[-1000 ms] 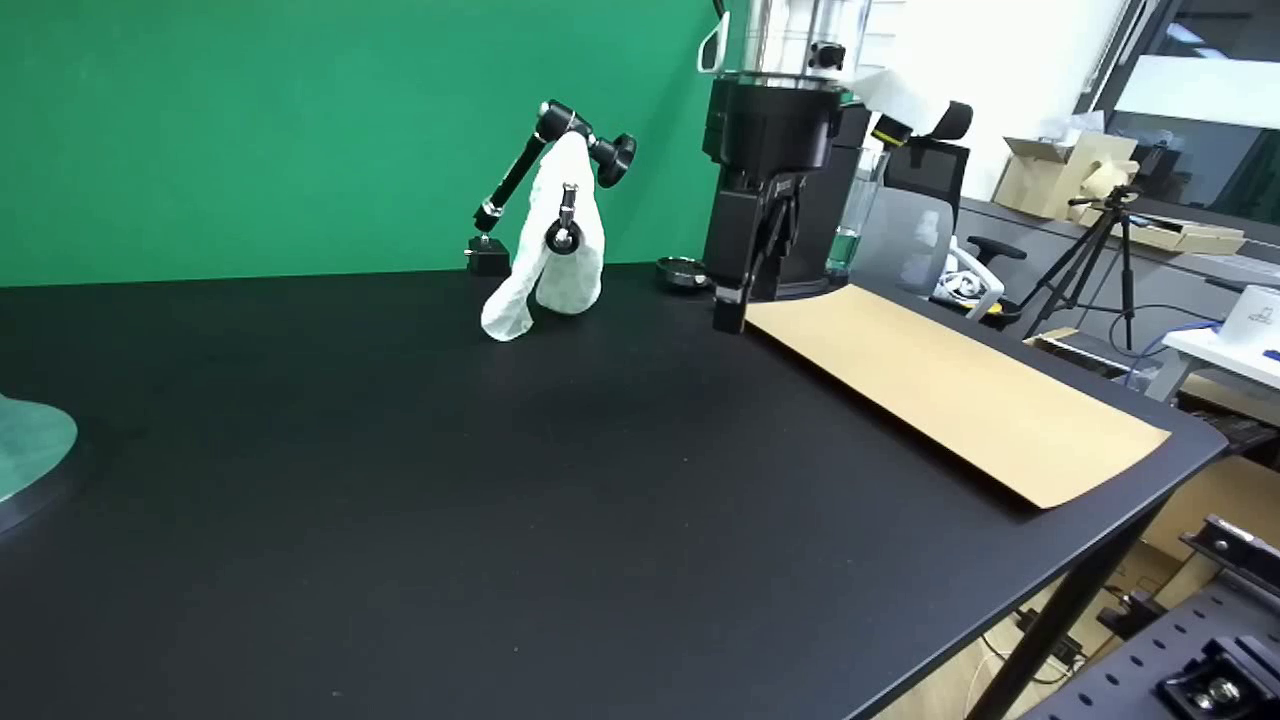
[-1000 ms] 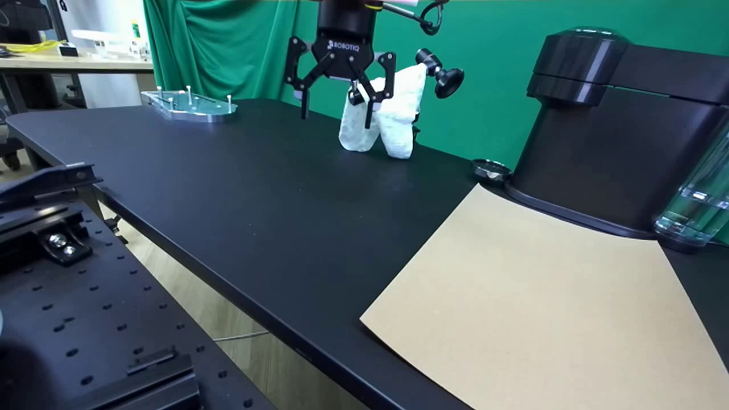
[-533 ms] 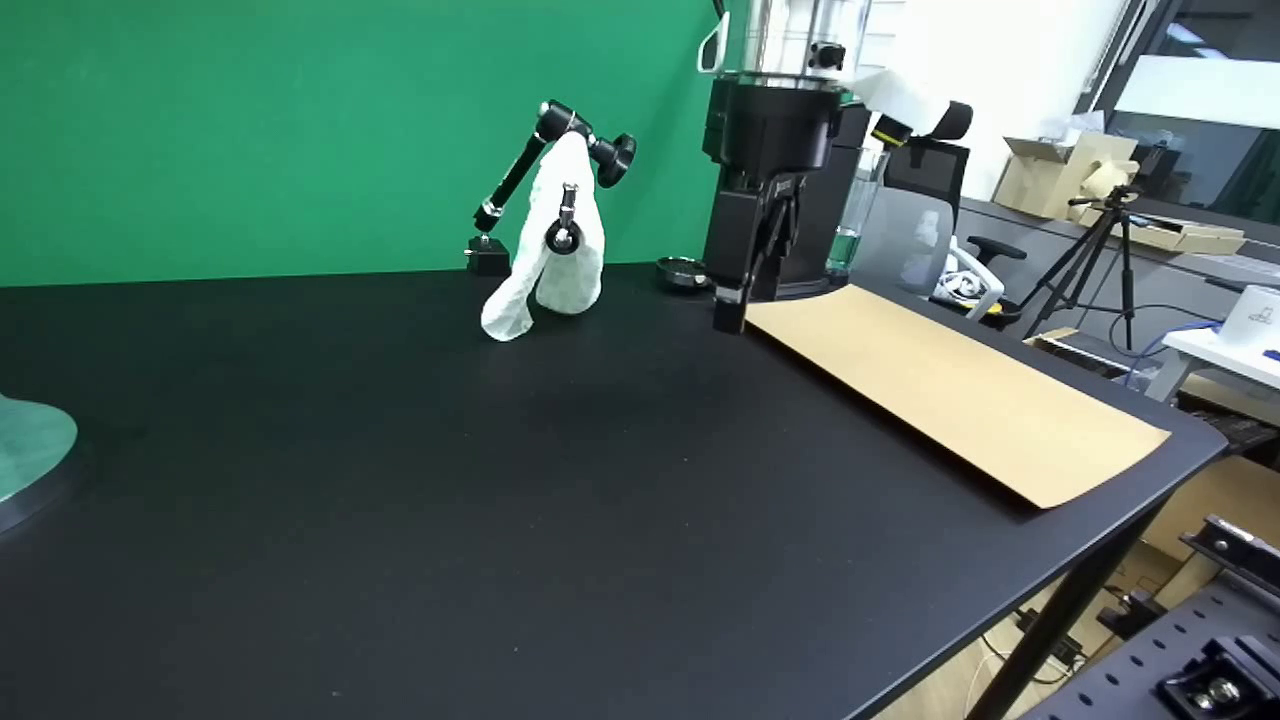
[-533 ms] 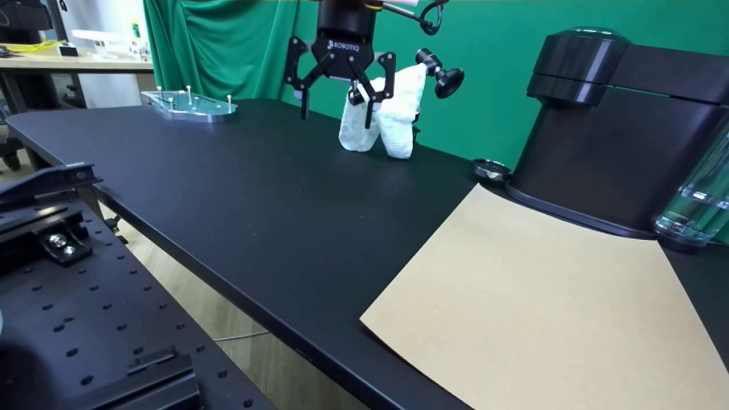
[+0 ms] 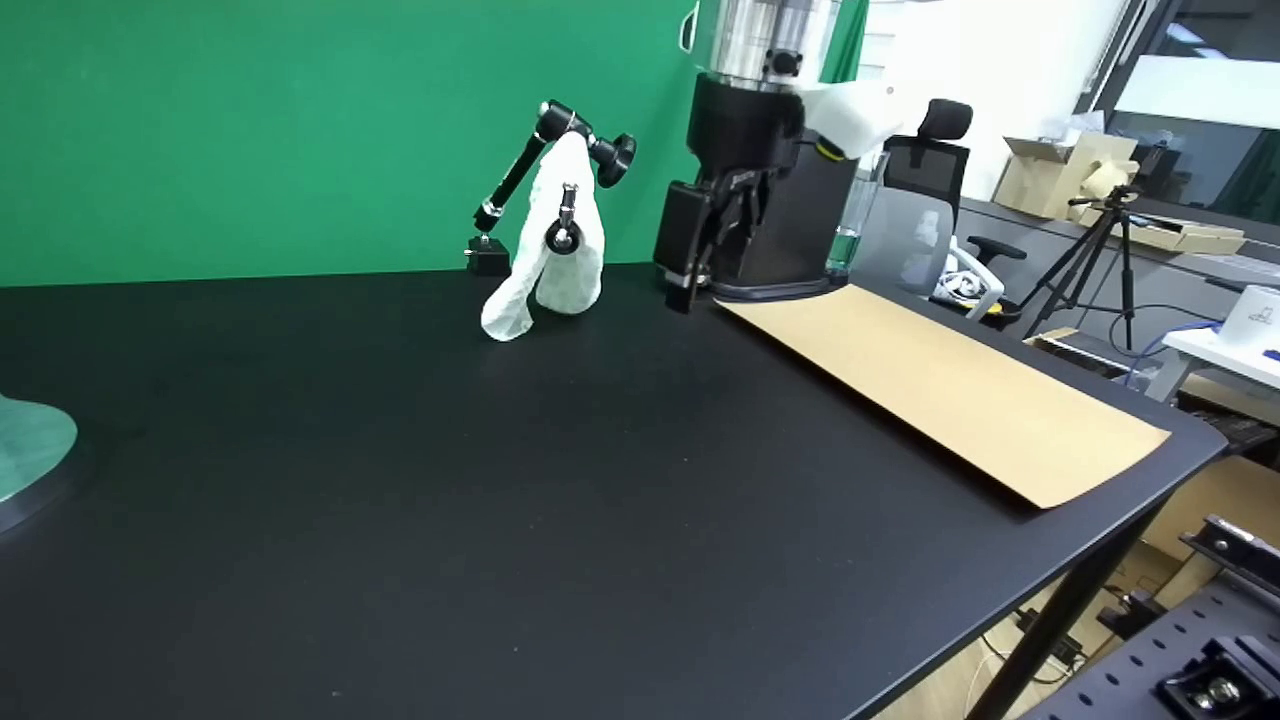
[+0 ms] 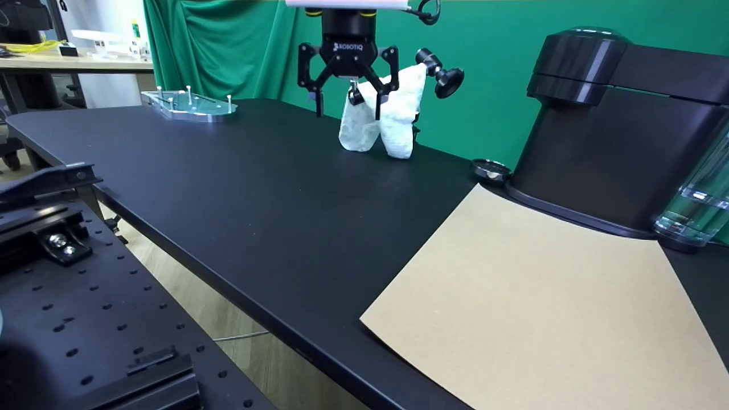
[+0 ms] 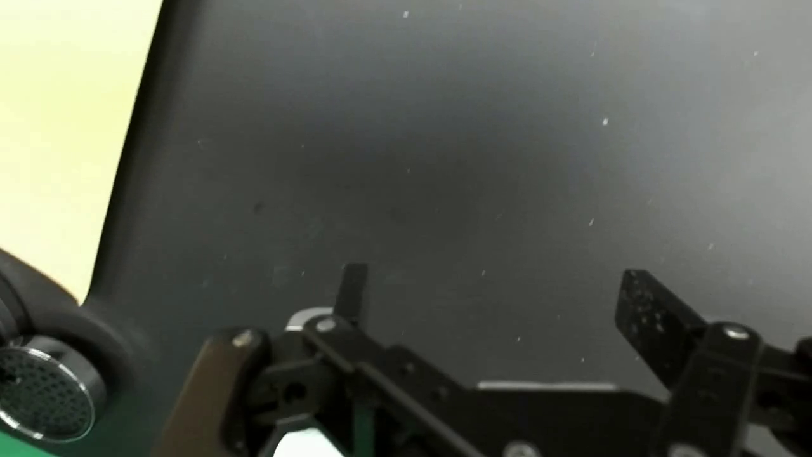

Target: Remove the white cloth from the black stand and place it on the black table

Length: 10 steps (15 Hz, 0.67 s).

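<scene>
The rumpled white cloth hangs draped over the black stand, a jointed rod arm with knobs, in an exterior view. The cloth and the stand's knob also show in an exterior view; the rest of the stand is mostly hidden there. My gripper is open and empty, held above the black table. One finger overlaps the cloth there, but an exterior view shows the gripper apart from it. In the wrist view, the open fingers have only table between them.
A tan cardboard sheet lies at the table's end. A black coffee machine with a clear water tank stands behind it. A small round metal dish sits beside the machine. A clear plate with posts lies at the far end.
In the last half second my gripper has moved nearer the cloth and risen slightly, and the wrist has tilted. The cloth and stand have not moved.
</scene>
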Each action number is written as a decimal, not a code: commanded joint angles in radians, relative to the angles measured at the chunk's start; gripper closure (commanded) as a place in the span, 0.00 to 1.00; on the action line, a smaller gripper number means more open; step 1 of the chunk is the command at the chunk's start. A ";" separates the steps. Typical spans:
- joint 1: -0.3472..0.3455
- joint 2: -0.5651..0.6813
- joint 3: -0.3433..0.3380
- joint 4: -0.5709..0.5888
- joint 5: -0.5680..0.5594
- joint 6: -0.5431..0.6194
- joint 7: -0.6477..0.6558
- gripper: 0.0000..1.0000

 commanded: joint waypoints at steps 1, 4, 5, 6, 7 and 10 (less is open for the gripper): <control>-0.269 0.026 0.274 0.065 -0.036 0.113 0.185 0.00; -0.463 0.064 0.477 0.145 -0.050 0.192 0.325 0.00; -0.350 0.085 0.376 0.171 0.013 0.219 0.320 0.00; -0.369 0.097 0.394 0.199 0.008 0.243 0.363 0.00; -0.354 0.117 0.377 0.227 0.008 0.273 0.399 0.00; -0.322 0.161 0.346 0.250 0.012 0.296 0.467 0.00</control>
